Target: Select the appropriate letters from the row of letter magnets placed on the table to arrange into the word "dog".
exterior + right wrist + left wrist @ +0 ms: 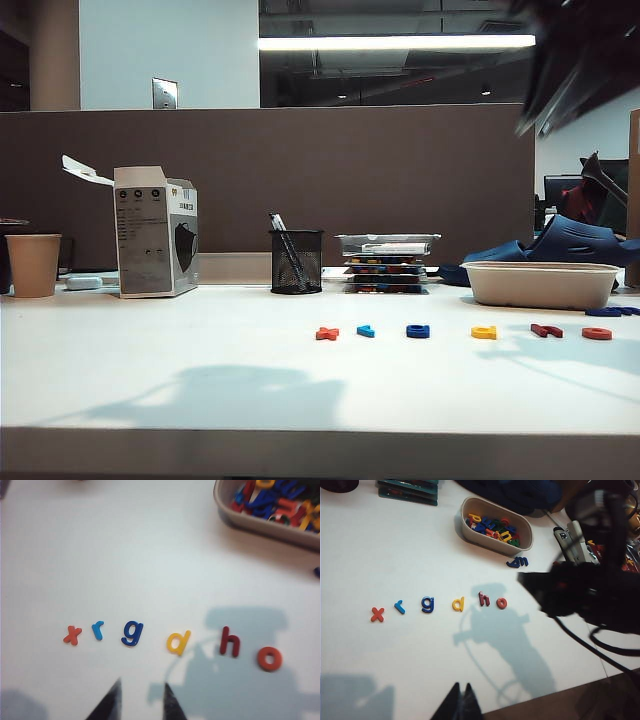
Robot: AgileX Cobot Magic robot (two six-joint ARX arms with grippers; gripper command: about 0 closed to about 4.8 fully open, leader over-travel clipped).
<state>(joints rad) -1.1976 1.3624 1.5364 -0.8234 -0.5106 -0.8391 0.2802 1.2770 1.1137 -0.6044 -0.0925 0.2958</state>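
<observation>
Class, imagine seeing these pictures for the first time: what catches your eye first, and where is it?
A row of six coloured letter magnets spelling x, r, g, d, h, o lies across the white table. Behind its right end sits a tub heaped with spare letters. The right gripper hovers open above the row; the left gripper hangs shut nearby.

backdrop: you've got a brown partition across mid-frame
wall: pale blue-grey panel, upper left, with a metal switch plate
light: one lit ceiling strip, top centre
ceiling: dark, upper right
</observation>
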